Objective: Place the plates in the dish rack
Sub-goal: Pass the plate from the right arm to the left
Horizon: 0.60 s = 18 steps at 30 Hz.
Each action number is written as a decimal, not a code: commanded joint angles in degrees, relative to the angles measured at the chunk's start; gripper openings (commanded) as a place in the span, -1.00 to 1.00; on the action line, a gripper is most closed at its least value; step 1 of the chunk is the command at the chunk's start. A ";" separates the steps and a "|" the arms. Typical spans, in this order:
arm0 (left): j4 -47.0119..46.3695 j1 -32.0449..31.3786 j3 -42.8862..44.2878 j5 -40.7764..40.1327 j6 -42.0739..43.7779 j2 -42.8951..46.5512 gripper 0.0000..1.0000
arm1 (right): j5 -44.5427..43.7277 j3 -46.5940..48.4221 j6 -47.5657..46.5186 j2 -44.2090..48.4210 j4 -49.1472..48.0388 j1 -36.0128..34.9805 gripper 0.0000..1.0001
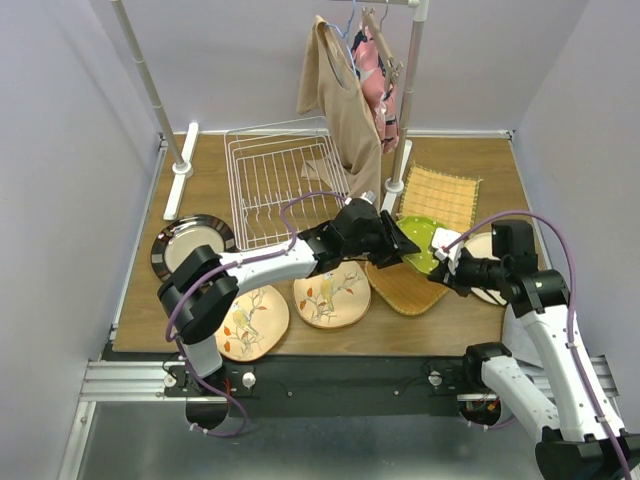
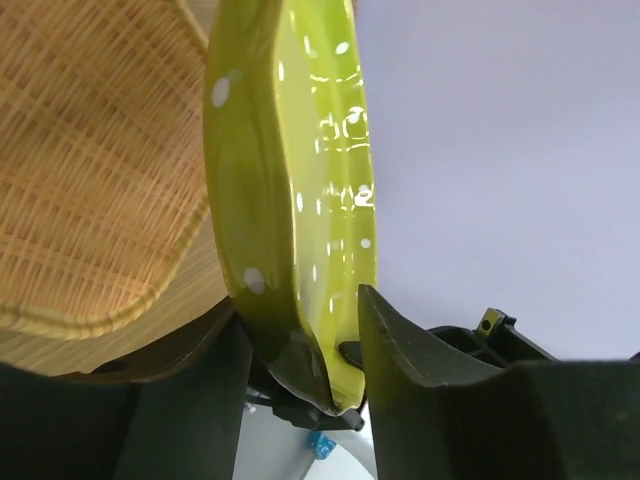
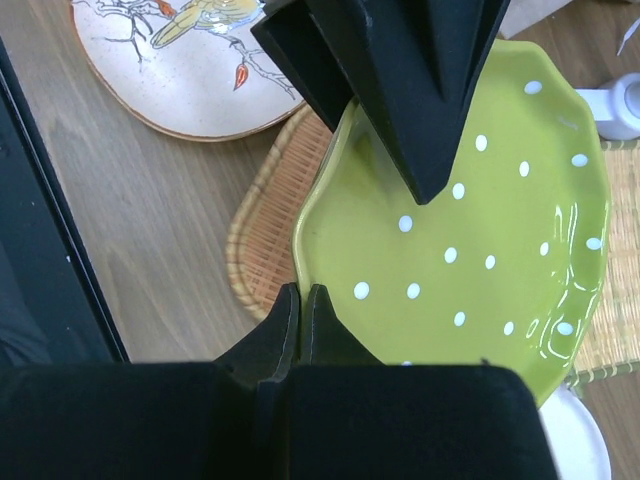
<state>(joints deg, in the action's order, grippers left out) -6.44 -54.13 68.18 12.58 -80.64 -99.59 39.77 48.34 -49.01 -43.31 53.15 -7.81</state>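
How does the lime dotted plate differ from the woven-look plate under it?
The lime plate is glossy green with white dots and a wavy rim; the orange woven-look plate is matte, basket-textured, a rounded square. The lime plate is clamped in the right claw; the woven-look plate lies ungripped beneath. Neither is in the dish rack.

Plain lilac walls point(image 1: 230, 60) enclose the wooden desk point(image 1: 470, 330) on its left, far and right edges, with a white clothes rail point(image 1: 148, 92) bearing garments point(image 1: 345, 110) at the far edge.
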 commanded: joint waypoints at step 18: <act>4.42 -1.24 6.70 -8.01 17.80 -1.13 -0.76 | 12.35 -4.04 -2.58 1.39 -7.09 -1.76 -0.99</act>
<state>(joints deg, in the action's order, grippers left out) 0.64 -54.87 71.94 7.77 -69.49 -99.68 42.48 44.88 -51.33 -42.54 48.88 -7.94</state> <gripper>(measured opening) 0.405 0.015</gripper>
